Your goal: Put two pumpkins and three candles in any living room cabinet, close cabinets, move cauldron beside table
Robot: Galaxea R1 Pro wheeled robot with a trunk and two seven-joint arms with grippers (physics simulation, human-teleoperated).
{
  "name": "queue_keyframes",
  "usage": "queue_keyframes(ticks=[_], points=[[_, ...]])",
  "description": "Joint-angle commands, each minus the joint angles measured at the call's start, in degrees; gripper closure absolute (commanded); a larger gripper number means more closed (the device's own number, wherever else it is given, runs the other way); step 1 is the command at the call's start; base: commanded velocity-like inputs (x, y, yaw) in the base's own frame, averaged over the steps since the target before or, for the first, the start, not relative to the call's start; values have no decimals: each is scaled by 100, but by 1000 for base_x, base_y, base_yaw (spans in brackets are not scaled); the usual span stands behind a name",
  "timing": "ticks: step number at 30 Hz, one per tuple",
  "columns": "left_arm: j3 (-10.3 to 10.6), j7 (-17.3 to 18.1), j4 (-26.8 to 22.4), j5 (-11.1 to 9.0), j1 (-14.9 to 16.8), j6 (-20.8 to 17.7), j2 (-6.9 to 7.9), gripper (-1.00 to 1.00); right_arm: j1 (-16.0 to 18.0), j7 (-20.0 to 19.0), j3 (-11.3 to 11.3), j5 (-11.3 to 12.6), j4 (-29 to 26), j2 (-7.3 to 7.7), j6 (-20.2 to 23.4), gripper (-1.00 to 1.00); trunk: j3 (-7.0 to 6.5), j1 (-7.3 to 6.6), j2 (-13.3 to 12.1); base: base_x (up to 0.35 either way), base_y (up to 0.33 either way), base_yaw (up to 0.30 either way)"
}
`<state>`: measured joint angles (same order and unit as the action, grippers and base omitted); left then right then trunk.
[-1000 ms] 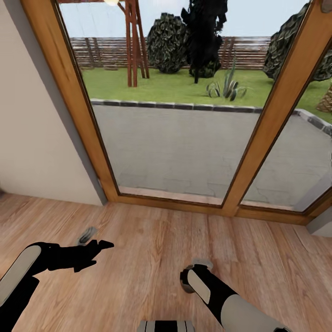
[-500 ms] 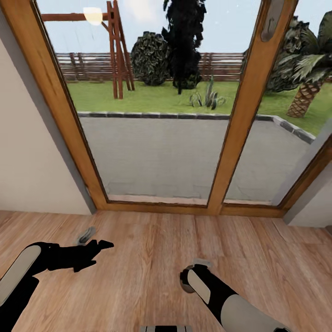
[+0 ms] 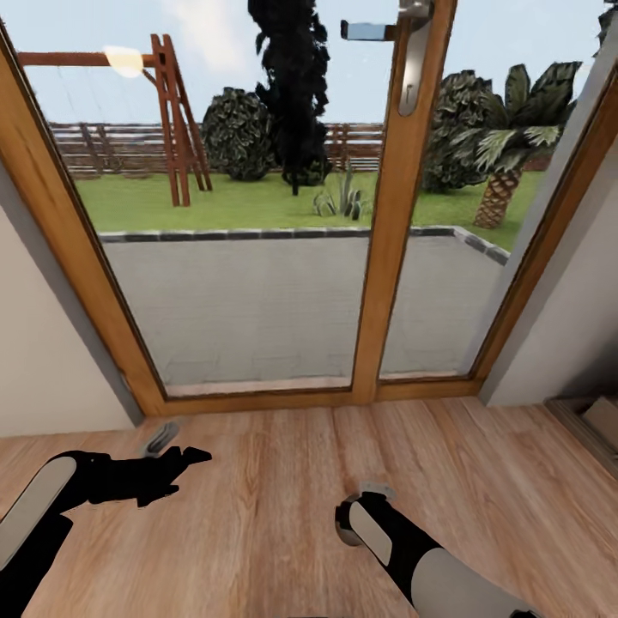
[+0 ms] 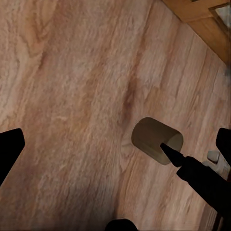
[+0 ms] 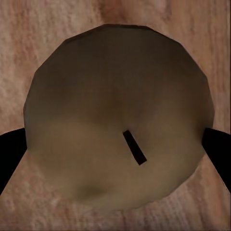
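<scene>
Nearest us, our right gripper (image 5: 115, 144) is clenched on 1 candle (image 5: 115, 96), a cream stub seen from above with its dark wick, a finger touching each side. In the head view that arm hangs low over the floor (image 3: 257, 515). Our left gripper (image 3: 184, 455) is released, its fingers wide apart and holding nothing. Beyond the floor stands a glass door (image 3: 390, 257) in a wooden frame, then a paved patio (image 3: 257, 300) and a garden. We judge this to be a carrying step: the candle is in hand and the base is on its way. Next we need to find the cabinet, open it and set the candle inside. A brown edge (image 3: 592, 421) at far right may be furniture; we cannot tell.
</scene>
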<state>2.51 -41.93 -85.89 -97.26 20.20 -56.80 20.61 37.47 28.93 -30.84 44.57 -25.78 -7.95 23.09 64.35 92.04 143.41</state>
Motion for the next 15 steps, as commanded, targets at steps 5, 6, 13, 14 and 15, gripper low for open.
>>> queue_keyframes(ticks=[5,6,13,14,15], points=[[9,-64,-3,-51,2,3,5,-100,6,55,-43,43,-6,10,103,100,-106,-14,-5,0,0,-280],[10,-72,-1,-48,2,3,5,-100,8,61,-39,43,-9,24,195,100,-129,-16,-6,0,0,-280],[14,-684,10,307,4,3,-55,-100,10,117,-29,109,-619,189,660,100,-301,-34,-15,0,0,-280],[23,-750,12,373,6,3,-65,-100,10,164,-28,140,-683,195,696,100,-327,-37,-17,0,0,-280],[50,-796,17,432,8,3,-72,-100,9,234,-28,181,-740,199,723,100,-348,-59,-56,0,0,-280]])
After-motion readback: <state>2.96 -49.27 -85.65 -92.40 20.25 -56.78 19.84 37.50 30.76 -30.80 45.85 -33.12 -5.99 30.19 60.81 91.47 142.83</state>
